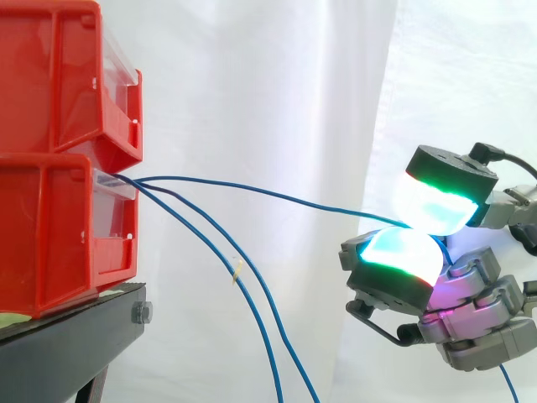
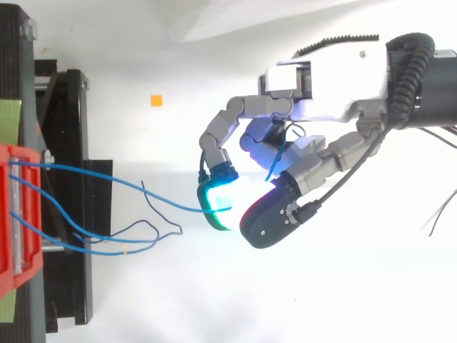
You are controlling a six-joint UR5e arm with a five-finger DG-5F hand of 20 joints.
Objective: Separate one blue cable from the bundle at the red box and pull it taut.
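Two stacked red bins stand on a black stand at the left. Blue cables come out of the lower bin's front. One blue cable runs nearly level to the right and passes between two glowing fingertips of my hand. The hand is shut on it, pinching it between a green-glowing pad and the thumb pad. In the top view this cable stretches from the red bin to the pinch. Two other blue cables hang down in loose curves below it.
A white curtain hangs behind everything. A small orange square lies on the white floor in the top view. A thin yellowish tag sits on one hanging cable. The black stand's frame runs along the left edge.
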